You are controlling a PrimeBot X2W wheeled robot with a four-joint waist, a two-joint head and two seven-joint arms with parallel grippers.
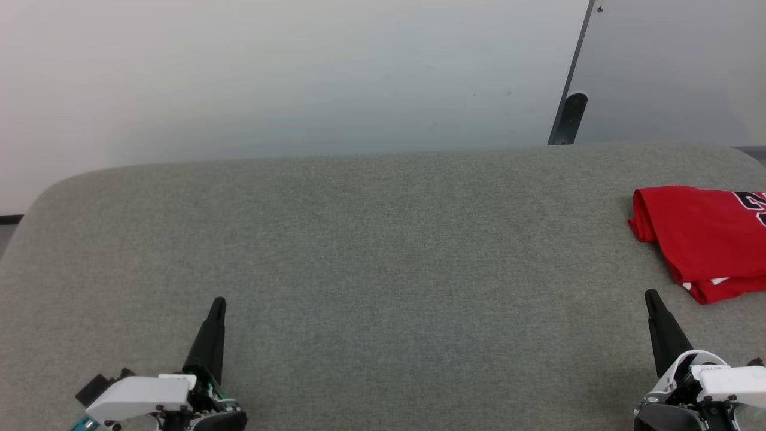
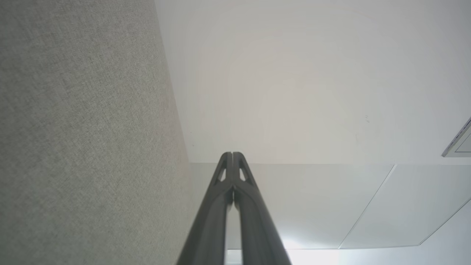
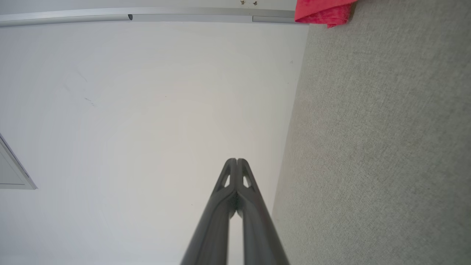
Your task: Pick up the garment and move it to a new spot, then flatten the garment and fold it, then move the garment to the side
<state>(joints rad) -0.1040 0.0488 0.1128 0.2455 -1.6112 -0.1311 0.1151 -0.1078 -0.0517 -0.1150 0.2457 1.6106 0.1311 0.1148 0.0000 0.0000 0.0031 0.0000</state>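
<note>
The garment is a bright red jersey lying folded at the far right of the grey fabric surface, with black lettering at the frame edge and a bit of white at its near corner. A red corner of the garment shows at the top of the right wrist view. My right gripper is shut and empty, just in front of the garment's near edge, apart from it; its tips press together. My left gripper rests shut and empty at the lower left, tips together.
Behind the grey surface stands a pale wall. A dark post rises at the back right beside a grey panel. The surface has rounded far corners, and its wide middle is bare cloth.
</note>
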